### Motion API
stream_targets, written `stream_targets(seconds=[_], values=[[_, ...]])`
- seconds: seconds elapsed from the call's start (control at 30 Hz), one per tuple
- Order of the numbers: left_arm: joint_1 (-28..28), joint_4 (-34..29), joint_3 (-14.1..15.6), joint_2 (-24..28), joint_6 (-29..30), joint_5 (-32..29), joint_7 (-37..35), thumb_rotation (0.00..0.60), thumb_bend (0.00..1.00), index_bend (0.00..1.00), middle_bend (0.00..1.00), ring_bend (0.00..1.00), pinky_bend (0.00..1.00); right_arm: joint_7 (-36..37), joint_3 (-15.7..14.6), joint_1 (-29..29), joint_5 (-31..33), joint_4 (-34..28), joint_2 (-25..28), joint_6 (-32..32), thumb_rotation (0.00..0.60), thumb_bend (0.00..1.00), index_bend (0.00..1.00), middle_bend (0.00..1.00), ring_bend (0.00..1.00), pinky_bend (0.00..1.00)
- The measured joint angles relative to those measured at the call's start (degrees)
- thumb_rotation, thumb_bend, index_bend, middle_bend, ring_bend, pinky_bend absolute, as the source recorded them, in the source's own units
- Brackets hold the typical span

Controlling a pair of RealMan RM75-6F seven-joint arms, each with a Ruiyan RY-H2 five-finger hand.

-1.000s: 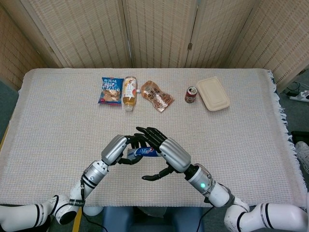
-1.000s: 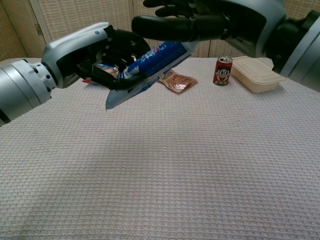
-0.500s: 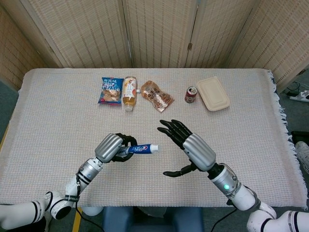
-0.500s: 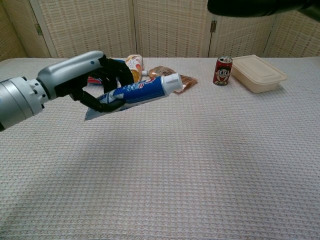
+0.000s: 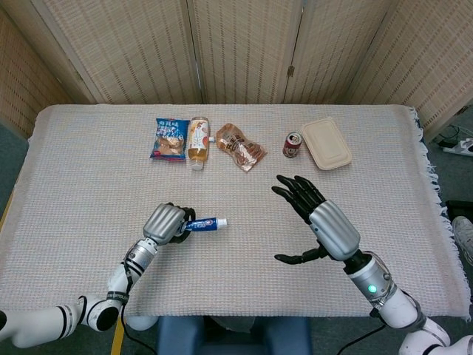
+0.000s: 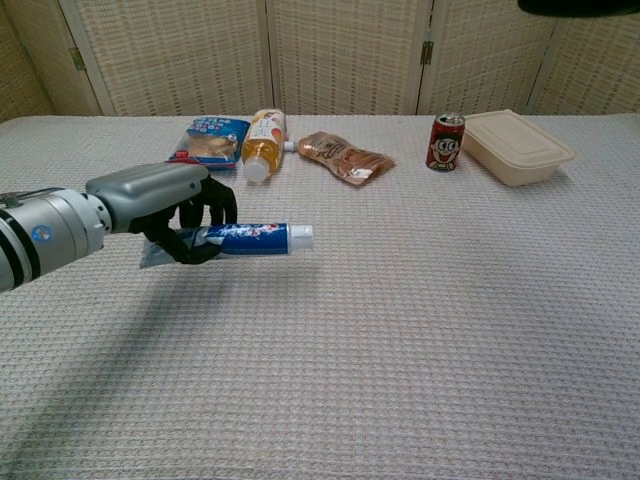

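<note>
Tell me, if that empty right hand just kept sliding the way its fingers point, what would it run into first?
Probably the brown snack pouch. The right hand is open, with its fingers aimed up the table and slightly left. The red can sits close beside that line, and height is unclear, so it might pass over both.

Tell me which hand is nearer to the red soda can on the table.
Right. The right hand, open with fingers spread, hovers just in front of the red soda can. The left hand, gripping the blue and white toothpaste tube, sits much further off, toward the table's near left.
</note>
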Motion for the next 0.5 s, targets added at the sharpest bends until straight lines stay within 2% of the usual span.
stream_targets(seconds=[0.13, 0.23, 0.3, 0.33, 0.4, 0.5], values=[[-0.09, 0.63, -1.18, -2.17, 0.4, -6.0, 5.4, 0.6, 0.66, 0.58, 0.69, 0.55, 0.5, 0.16, -0.17, -0.68, -0.23, 0.07, 0.64, 0.39, 0.285, 0.04, 0.0, 0.0, 0.0, 0.0], [-0.17, 0.63, -1.89, -3.1, 0.91, -10.31, 9.12, 0.6, 0.53, 0.53, 0.66, 0.52, 0.5, 0.22, -0.27, -1.09, -0.45, 0.07, 1.02, 0.58, 0.286, 0.04, 0.0, 0.0, 0.0, 0.0], [-0.18, 0.25, -2.37, -3.41, 1.35, -13.29, 11.25, 0.6, 0.41, 0.41, 0.6, 0.47, 0.46, 0.19, -0.36, -1.43, -0.58, 0.07, 1.12, 0.79, 0.287, 0.04, 0.0, 0.0, 0.0, 0.0], [-0.18, -0.05, -2.55, -3.45, 1.52, -14.56, 12.07, 0.6, 0.35, 0.32, 0.54, 0.42, 0.42, 0.16, -0.38, -1.55, -0.62, 0.09, 1.15, 0.85, 0.286, 0.04, 0.0, 0.0, 0.0, 0.0], [-0.19, -1.15, -2.93, -3.27, 1.86, -17.5, 13.87, 0.6, 0.3, 0.17, 0.44, 0.33, 0.35, 0.0, -0.41, -1.75, -0.61, 0.17, 1.29, 0.85, 0.286, 0.04, 0.0, 0.0, 0.0, 0.0], [-0.14, -3.28, -3.55, -2.69, 2.38, -21.31, 15.18, 0.6, 0.27, 0.04, 0.32, 0.22, 0.27, 0.26, -0.42, -2.03, -0.45, 0.08, 1.6, 0.83, 0.285, 0.04, 0.0, 0.0, 0.0, 0.0]])
